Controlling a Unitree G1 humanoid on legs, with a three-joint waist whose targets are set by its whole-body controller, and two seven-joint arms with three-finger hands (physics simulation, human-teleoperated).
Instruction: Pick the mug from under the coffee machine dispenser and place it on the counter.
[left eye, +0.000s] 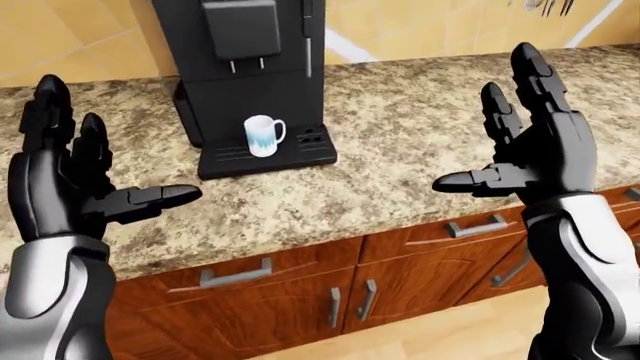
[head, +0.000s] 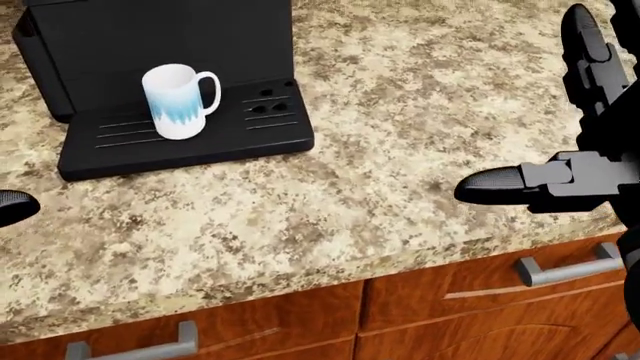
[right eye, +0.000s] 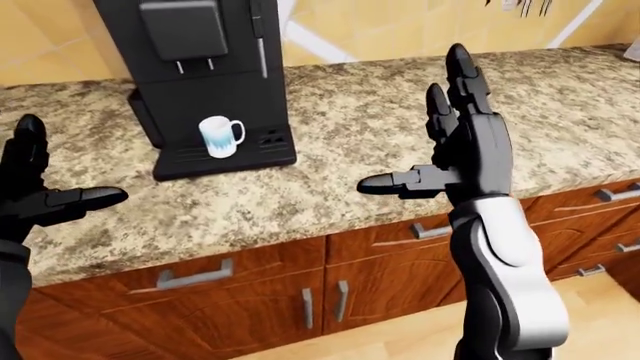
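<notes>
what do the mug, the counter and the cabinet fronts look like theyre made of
Mug: looks like glazed ceramic, smooth white with a blue pattern. Counter: looks like polished granite, speckled tan and brown. Cabinet fronts: reddish wood, visible grain, probably varnished; grey metal-looking handles.

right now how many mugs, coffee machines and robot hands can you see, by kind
mug: 1
coffee machine: 1
hands, left and right: 2
total: 4
</notes>
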